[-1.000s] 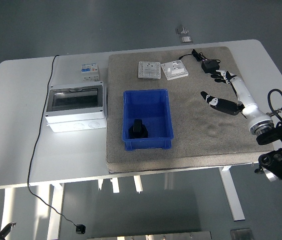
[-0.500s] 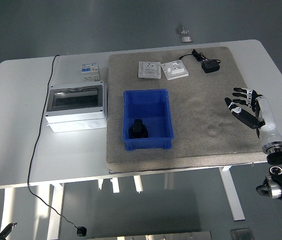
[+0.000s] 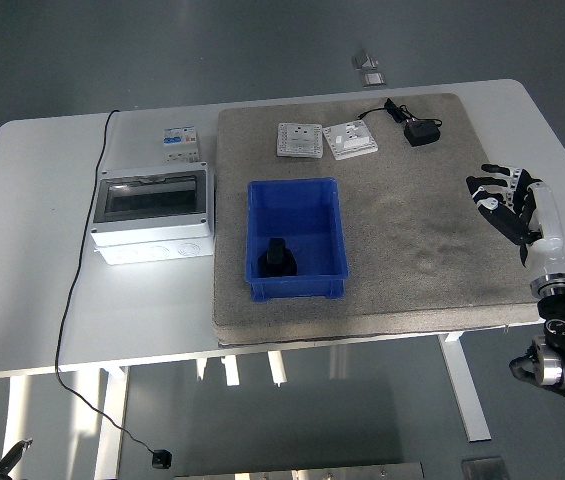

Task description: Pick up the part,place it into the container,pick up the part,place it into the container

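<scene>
A blue container point(image 3: 297, 238) stands on the tan mat point(image 3: 412, 240) in the middle of the table, with one black part point(image 3: 277, 257) lying inside it near the front. A black adapter part point(image 3: 421, 132) with its cable lies at the mat's far right. My right hand point(image 3: 507, 203) is over the mat's right edge, well to the right of the container and nearer than the adapter. Its fingers are spread and hold nothing. My left hand's fingers show at the bottom left corner.
Two white socket plates point(image 3: 299, 140) point(image 3: 350, 139) lie at the back of the mat. A grey distribution box point(image 3: 152, 215) with a clear lid and a small breaker point(image 3: 181, 145) stand on the white table to the left. A black cable point(image 3: 72, 290) runs down the table's left side.
My right hand has drawn back from beside the black adapter at the far right toward the mat's right edge, empty. The adapter stays where it was.
</scene>
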